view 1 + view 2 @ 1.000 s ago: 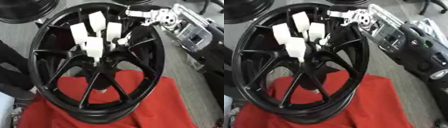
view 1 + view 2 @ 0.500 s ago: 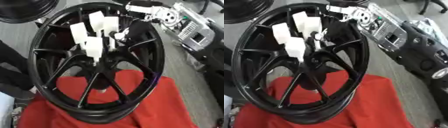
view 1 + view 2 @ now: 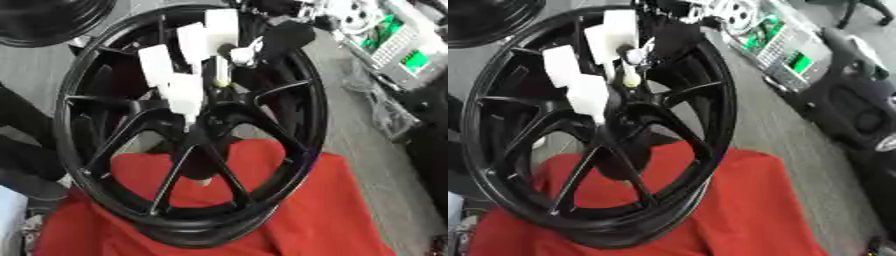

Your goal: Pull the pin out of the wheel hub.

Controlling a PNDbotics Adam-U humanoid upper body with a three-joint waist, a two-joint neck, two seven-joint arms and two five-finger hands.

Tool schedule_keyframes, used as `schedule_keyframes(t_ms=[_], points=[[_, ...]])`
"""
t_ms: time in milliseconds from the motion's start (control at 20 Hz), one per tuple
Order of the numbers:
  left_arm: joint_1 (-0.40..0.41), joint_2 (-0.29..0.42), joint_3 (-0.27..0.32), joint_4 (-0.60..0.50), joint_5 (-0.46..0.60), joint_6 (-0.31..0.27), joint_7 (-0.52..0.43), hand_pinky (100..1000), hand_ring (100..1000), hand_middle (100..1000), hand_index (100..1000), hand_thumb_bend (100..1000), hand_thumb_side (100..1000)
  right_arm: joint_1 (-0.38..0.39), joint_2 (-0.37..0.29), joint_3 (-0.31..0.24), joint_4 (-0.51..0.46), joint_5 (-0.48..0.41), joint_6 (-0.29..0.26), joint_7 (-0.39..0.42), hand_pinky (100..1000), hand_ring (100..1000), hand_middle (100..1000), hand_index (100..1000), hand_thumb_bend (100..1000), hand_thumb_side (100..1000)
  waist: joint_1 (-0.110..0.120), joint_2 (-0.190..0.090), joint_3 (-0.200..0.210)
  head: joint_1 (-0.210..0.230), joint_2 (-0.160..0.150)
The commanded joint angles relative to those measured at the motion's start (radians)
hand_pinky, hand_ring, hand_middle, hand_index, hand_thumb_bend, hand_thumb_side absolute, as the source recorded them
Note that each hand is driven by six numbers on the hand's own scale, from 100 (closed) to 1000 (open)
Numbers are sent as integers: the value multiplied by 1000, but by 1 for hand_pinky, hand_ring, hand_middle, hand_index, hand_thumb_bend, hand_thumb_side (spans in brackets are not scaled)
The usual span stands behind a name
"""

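- A black wheel hub (image 3: 188, 145) with slim spokes stands nearly upright, tilted, on a red cloth (image 3: 324, 210) that covers the tabletop.
- The right robot hand (image 3: 188, 65) reaches in from above with its white-padded fingers (image 3: 185, 92) spread over the hub's centre.
- A pale, yellowish pin (image 3: 630, 77) shows just above the hub's centre, close under the thumb (image 3: 627, 52).
- The fingers look curled around the pin, yet motion blur hides whether they truly pinch it; I cannot tell.
- The dark wrist (image 3: 284, 37) lies over the upper rim.
- Another black wheel (image 3: 48, 20) shows at the upper left corner.
- Equipment with green panels (image 3: 785, 47) sits at the upper right.
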Motion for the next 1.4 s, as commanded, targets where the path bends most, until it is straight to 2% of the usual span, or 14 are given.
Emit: schedule_keyframes(t_ms=[50, 200, 350, 550, 700, 800, 900, 1100, 1150, 1250, 1300, 1400], points=[[-3, 21, 12, -9, -2, -2, 2, 753, 818, 741, 788, 117, 859, 3, -64, -72, -72, -69, 23, -19, 715, 578, 367, 516, 100, 318, 1, -15, -2, 5, -2], [-2, 21, 15, -10, -3, -3, 4, 754, 817, 742, 788, 117, 858, 45, -109, -147, -141, -165, 52, -58, 715, 575, 362, 513, 100, 331, 2, -15, -5, 6, -2], [-2, 19, 19, -12, -3, -5, 8, 754, 815, 741, 788, 117, 857, 121, -174, -243, -212, -278, 65, -127, 716, 574, 360, 512, 100, 333, 4, -13, -9, 11, -2], [-1, 14, 25, -13, -4, -7, 13, 755, 814, 741, 788, 117, 856, 265, -259, -369, -227, -400, -8, -228, 720, 573, 360, 514, 100, 324, 7, -9, -16, 18, -2], [0, 11, 31, -15, -4, -9, 18, 755, 814, 741, 788, 117, 855, 412, -313, -464, -228, -428, -95, -304, 724, 575, 367, 522, 100, 320, 11, -4, -22, 26, -2], [0, 9, 35, -16, -5, -11, 22, 756, 813, 741, 788, 117, 855, 522, -326, -528, -228, -422, -150, -351, 726, 579, 377, 532, 100, 306, 14, -1, -27, 33, -2], [0, 7, 39, -16, -5, -12, 25, 756, 813, 741, 788, 117, 857, 639, -315, -594, -228, -379, -195, -415, 737, 591, 399, 554, 100, 290, 16, 3, -34, 42, -2], [-1, 2, 40, -16, -4, -12, 27, 757, 813, 741, 788, 118, 857, 834, -238, -662, -228, -246, -228, -494, 758, 622, 447, 610, 100, 300, 21, 9, -41, 52, -2], [-2, 1, 41, -16, -4, -12, 27, 757, 813, 741, 788, 117, 856, 869, -215, -673, -228, -211, -230, -505, 764, 635, 464, 631, 135, 266, 23, 10, -42, 53, -2], [-3, 1, 42, -17, -4, -12, 28, 757, 813, 741, 788, 116, 855, 924, -172, -687, -228, -154, -232, -506, 781, 674, 512, 687, 272, 201, 27, 10, -43, 54, -2], [-3, 0, 43, -17, -4, -13, 29, 758, 812, 742, 788, 116, 855, 944, -153, -693, -228, -130, -232, -501, 797, 710, 564, 738, 355, 183, 28, 10, -44, 54, -2], [-4, -1, 44, -17, -4, -13, 30, 758, 812, 742, 789, 117, 855, 974, -121, -705, -228, -87, -226, -487, 828, 777, 656, 816, 452, 150, 30, 10, -45, 54, -2]])
